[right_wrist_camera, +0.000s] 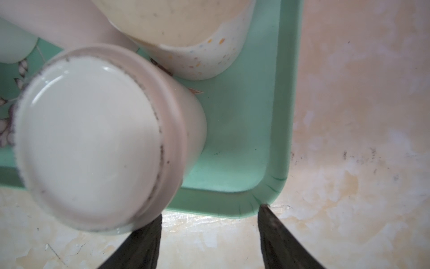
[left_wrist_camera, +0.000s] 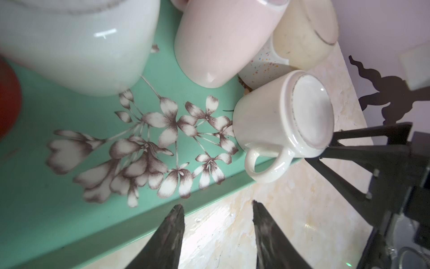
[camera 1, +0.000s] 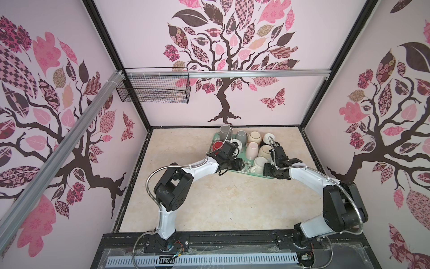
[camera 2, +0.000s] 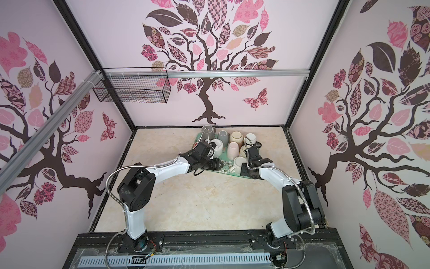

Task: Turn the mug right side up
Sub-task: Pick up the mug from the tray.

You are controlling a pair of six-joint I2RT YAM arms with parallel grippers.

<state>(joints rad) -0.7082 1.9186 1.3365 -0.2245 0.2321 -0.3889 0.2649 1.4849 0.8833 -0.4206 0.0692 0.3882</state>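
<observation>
On the worktop (camera 1: pixel 209 198), the mug (right_wrist_camera: pixel 88 139) at the tray's (right_wrist_camera: pixel 286 116) corner sits inverted, ungrasped; left tool (left_wrist_camera: pixel 218 223) and right tool (right_wrist_camera: pixel 209 233) gape.

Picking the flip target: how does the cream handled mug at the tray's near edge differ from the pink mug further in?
Colour: the cream mug is off-white, the pink mug pale pink. Build: the cream mug is squat, the pink mug taller and tapered. Handle: the cream mug shows a loop; the pink mug shows only part of one. Both stand base up on the green tray.
</observation>
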